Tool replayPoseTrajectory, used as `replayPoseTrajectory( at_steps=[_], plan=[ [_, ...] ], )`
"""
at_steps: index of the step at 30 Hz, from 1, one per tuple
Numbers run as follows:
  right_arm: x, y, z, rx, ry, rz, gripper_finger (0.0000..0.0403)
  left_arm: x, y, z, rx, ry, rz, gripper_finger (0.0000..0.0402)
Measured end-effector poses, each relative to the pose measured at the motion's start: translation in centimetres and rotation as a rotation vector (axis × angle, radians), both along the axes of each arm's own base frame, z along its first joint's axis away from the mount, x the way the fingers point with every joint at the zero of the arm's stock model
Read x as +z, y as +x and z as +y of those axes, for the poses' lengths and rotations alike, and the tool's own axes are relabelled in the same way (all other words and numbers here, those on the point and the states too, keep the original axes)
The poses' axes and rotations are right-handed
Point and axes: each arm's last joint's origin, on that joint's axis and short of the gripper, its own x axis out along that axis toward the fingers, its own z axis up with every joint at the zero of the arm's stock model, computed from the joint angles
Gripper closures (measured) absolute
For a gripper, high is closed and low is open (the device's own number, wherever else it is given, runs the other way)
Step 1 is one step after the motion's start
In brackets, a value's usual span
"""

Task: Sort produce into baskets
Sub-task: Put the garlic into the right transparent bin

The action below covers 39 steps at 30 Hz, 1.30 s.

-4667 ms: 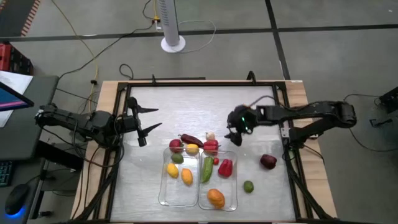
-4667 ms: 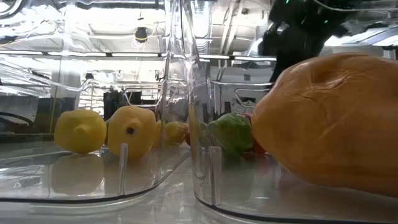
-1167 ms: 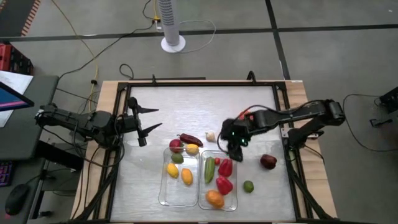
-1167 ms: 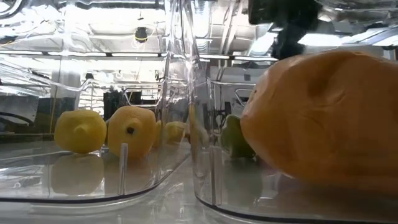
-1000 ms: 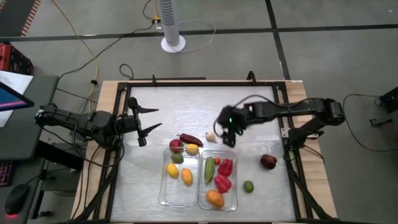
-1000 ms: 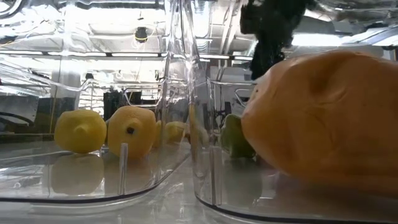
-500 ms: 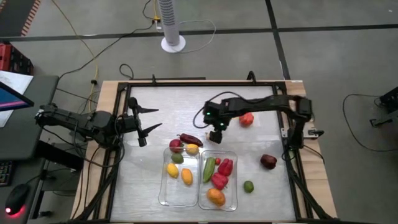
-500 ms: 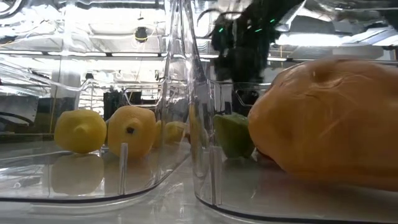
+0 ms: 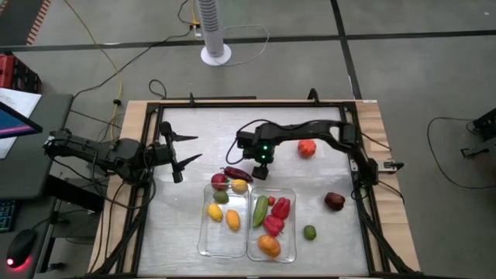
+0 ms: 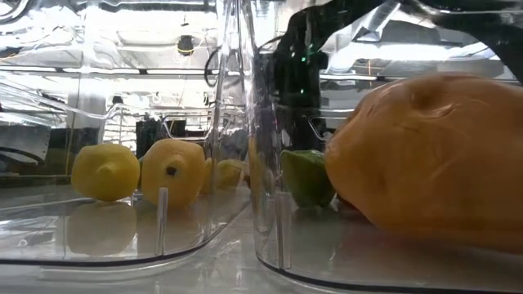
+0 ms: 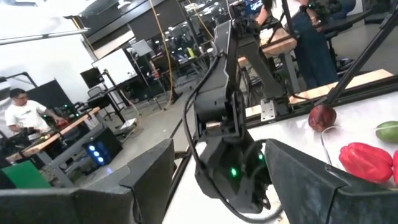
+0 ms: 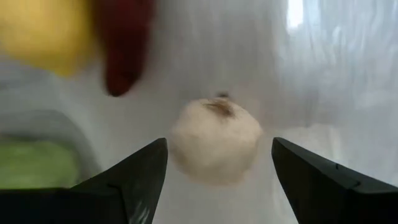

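table (image 9: 310, 194) | right gripper (image 12: 217, 163) spread over pale round produce (image 12: 216, 139) (untouched) | left gripper (image 9: 177, 151) spread, waiting

blk arms (image 9: 310, 130), green LED, blk cables

A robotics lab or workshop, it seems: a framed test table (image 9: 310, 124) on grey concrete floor (image 9: 403, 70) with trailing cables (image 9: 101, 74), a monitor (image 9: 12, 116) off its left edge, and people (image 11: 22, 115) at workbenches (image 11: 56, 127) behind, though blurred.
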Motion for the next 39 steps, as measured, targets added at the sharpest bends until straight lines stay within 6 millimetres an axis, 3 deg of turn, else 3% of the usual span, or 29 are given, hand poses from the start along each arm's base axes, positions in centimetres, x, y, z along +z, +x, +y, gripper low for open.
replayPoseTrajectory(
  at_steps=[6, 19, 24, 27, 31, 37, 39],
  plan=[
    [-0.8, 0.1, -0.2, 0.009, -0.053, 0.049, 0.0094, 0.0, 0.0, 0.0, 0.003, 0.001, 0.005, 0.0162],
    [-0.9, 0.0, -0.3, 0.025, -0.094, 0.062, 0.0209, 0.1, 0.0, 0.0, 0.007, 0.000, -0.001, 0.0162],
    [-0.7, -0.2, -0.3, 0.036, -0.100, 0.073, 0.0216, 0.6, -0.5, 0.2, 0.006, -0.008, -0.030, 0.0162],
    [0.8, -0.7, 0.0, 0.039, -0.110, 0.069, 0.0210, 0.8, -1.1, 0.3, -0.005, -0.028, -0.055, 0.0162],
    [5.6, -1.9, 1.6, 0.011, -0.201, -0.029, 0.0211, 1.1, -1.7, 0.4, -0.025, -0.046, -0.075, 0.0162],
    [13.0, -4.3, 6.5, 0.013, -0.201, -0.278, 0.0202, 1.0, -1.7, 0.4, -0.029, -0.058, -0.068, 0.0162],
    [14.3, -4.9, 8.8, 0.042, -0.182, -0.347, 0.0193, 0.9, -1.7, 0.3, -0.036, -0.059, -0.067, 0.0162]
  ],
)
